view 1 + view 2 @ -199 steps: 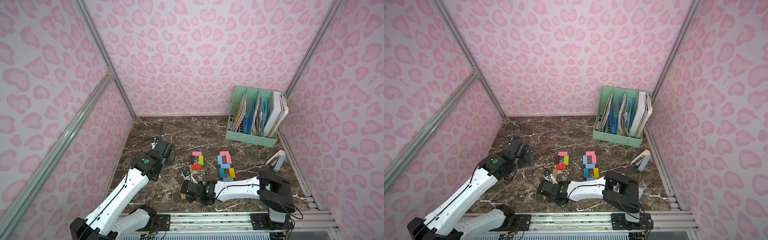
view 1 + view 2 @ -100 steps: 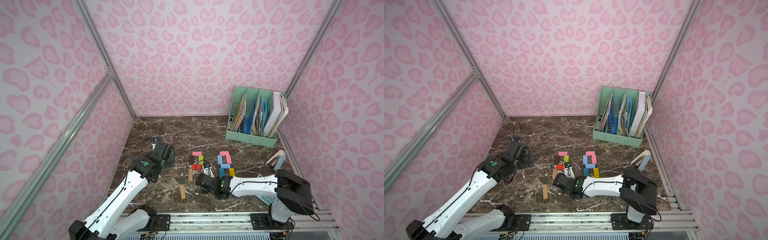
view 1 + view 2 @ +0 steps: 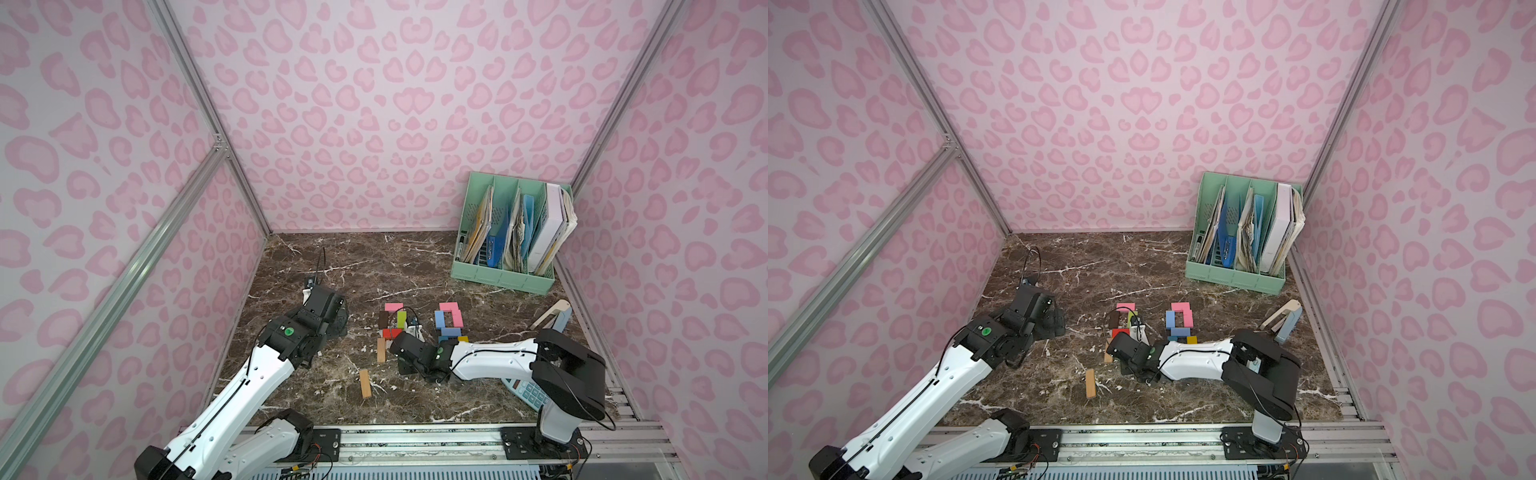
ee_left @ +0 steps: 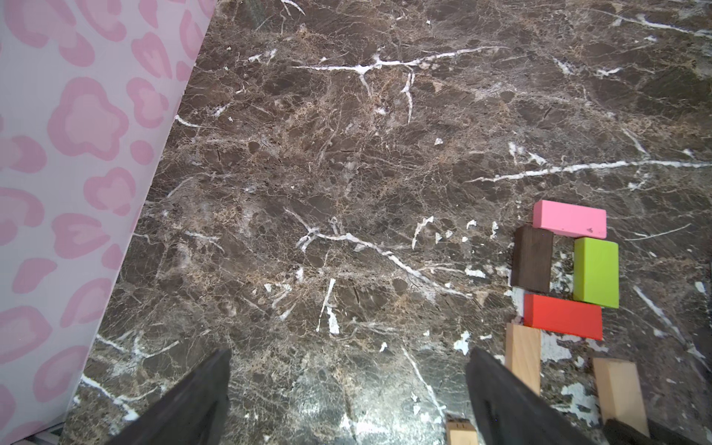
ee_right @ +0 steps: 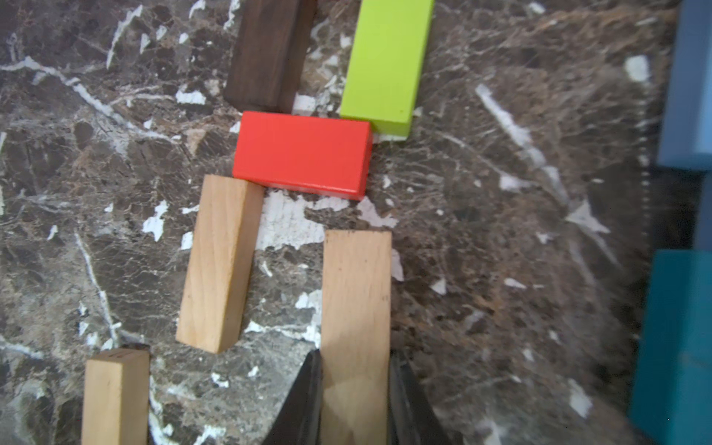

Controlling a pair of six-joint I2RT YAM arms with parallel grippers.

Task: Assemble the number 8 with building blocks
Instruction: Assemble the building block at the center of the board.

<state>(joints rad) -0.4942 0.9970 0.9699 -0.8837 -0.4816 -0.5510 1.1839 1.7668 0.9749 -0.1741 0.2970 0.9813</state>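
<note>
**Reference item:** red block (image 3: 391, 333), flat on the table (image 3: 324, 390), about mid-table.

1. Calculator (image 3: 528, 392): pale blue. It is nearest the front edge, well to the right of the red block, and partly under the right arm.
2. Loose tan block (image 3: 365, 383): lies alone, nearer than the red block and slightly to its left, well apart from it. It shows in both top views (image 3: 1090, 383).
3. Right hand (image 5: 354, 356): clamped on the near end of the gripped tan block (image 5: 356, 293), one finger on each long side. The block's far end points at the red block's right half and stops just short of it, with a strip of table between. Whether the block rests on the table cannot be told.
4. Third tan block (image 5: 219, 262): lies lengthwise, its far end touching the red block's near left corner.
5. Brown block (image 5: 269, 54) and green block (image 5: 385, 61): lie side by side with a gap between them. They sit at the red block's far edge, brown at its left end and green at its right.
6. Pink block (image 4: 569, 222): lies crosswise beyond the brown and green blocks, on the side of them away from the red block.
7. Second cluster (image 3: 451, 331): pink, light blue, teal and yellow pieces, near the red block on its right. The right arm covers its near end.
8. Left hand (image 4: 348, 352): fingers wide apart and holding nothing, over bare table well left of the red block.
9. File organiser (image 3: 503, 278): mint green, stuffed with folders, well beyond the red block at the far right.
</note>
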